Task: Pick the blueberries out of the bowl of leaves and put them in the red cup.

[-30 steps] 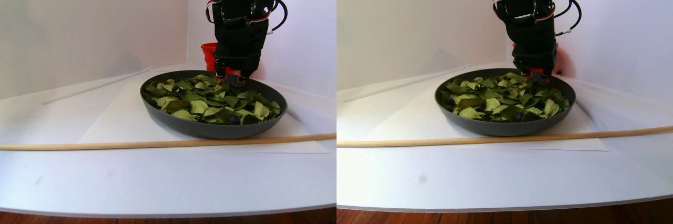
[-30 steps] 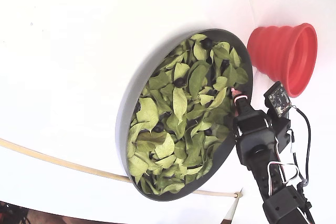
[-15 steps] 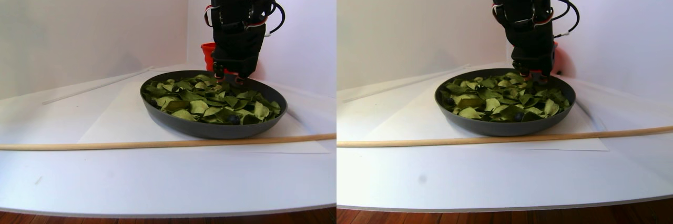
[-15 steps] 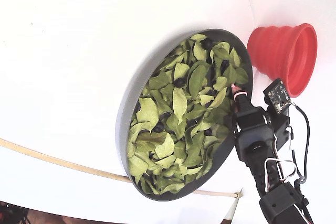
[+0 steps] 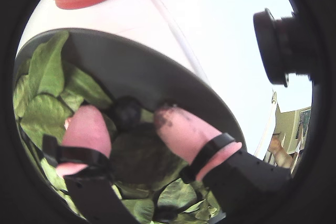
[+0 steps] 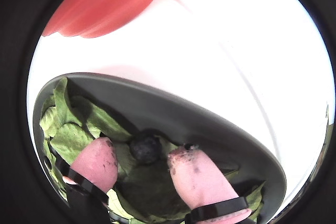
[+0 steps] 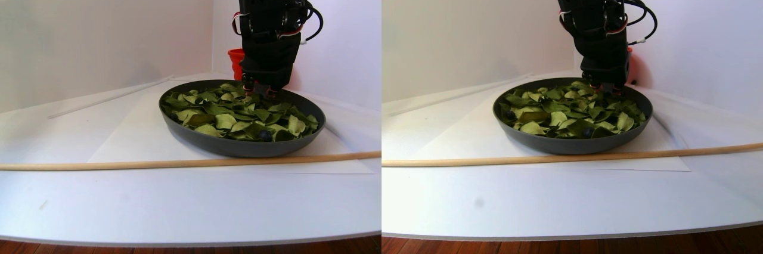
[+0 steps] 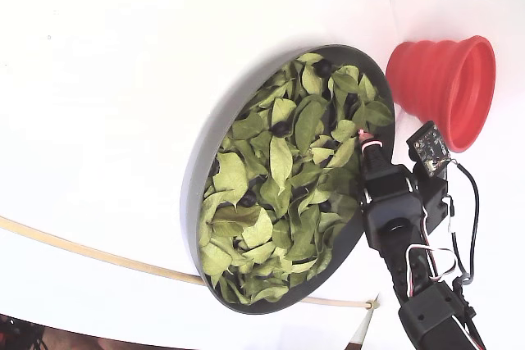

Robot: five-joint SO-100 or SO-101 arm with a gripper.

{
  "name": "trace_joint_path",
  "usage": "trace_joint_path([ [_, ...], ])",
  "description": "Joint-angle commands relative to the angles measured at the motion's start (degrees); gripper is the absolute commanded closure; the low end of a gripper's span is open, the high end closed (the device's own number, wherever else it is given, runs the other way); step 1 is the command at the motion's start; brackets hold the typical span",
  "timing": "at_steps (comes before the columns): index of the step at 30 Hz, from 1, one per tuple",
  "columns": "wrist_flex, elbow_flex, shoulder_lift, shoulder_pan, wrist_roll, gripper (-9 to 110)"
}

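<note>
The dark grey bowl [image 8: 197, 178] [image 7: 238, 146] is full of green leaves [image 8: 279, 161] [image 5: 47, 72], with several dark blueberries [image 8: 280, 129] showing among them. My gripper [image 5: 126, 115] [image 6: 142, 151] [image 8: 367, 138] [image 7: 260, 92] is open, low over the leaves by the bowl's rim on the cup side. One blueberry [image 5: 126, 111] [image 6: 144, 148] lies on a leaf right at the pink fingertips [image 5: 86, 127], with a gap on each side. Just beyond that rim stands the red cup [image 8: 443, 88] [image 6: 105, 3] [image 7: 236, 60], partly hidden by the arm in the stereo pair view.
A long wooden stick [image 7: 179, 163] [image 8: 98, 256] lies across the white table in front of the bowl. A white sheet [image 7: 137, 141] lies under the bowl. White walls close in behind the cup.
The gripper has slid a little along the bowl's rim towards the red cup, and the arm stands more upright. Its fingers stay open.
</note>
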Motion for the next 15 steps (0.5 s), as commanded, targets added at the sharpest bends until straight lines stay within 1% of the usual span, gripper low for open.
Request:
trace_joint_path([
  [1, -1.32, -2.99, 1.23, 0.26, -0.26, 82],
  [15, -3.78, -2.99, -1.58, 0.35, -0.62, 83],
])
